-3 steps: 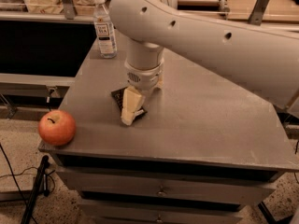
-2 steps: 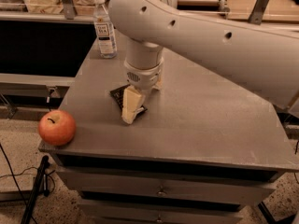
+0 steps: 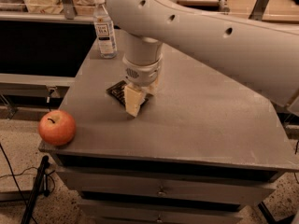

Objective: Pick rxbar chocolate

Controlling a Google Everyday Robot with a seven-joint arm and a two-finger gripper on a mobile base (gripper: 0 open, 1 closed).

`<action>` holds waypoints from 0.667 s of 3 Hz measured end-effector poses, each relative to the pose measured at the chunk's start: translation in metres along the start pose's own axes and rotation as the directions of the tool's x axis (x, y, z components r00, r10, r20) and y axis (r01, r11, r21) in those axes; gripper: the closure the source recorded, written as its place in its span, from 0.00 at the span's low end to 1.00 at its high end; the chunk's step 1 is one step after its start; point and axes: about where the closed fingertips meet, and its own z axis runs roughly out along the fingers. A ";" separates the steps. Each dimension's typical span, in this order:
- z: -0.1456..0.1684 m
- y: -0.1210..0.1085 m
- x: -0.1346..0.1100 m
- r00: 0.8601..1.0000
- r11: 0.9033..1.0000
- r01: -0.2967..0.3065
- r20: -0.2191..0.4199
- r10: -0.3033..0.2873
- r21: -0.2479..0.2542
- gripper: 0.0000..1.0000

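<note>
The rxbar chocolate (image 3: 116,90) is a flat black-wrapped bar lying on the grey table top (image 3: 210,120), left of centre. My gripper (image 3: 133,102) points straight down from the large white arm and sits right on top of the bar. It covers the bar's middle, so only the bar's left corner and a sliver on the right show. I cannot tell whether the bar is held.
A clear water bottle (image 3: 104,29) with a white cap stands at the table's back left. A red apple (image 3: 57,127) sits at the front left corner, near the edge. Drawers lie below the top. Shelving and a counter are behind.
</note>
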 end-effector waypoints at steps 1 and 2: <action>-0.004 0.000 0.000 1.000 1.000 0.000 0.000 0.000 0.000 0.00; -0.013 0.000 0.000 1.000 1.000 0.002 0.025 -0.002 0.009 0.00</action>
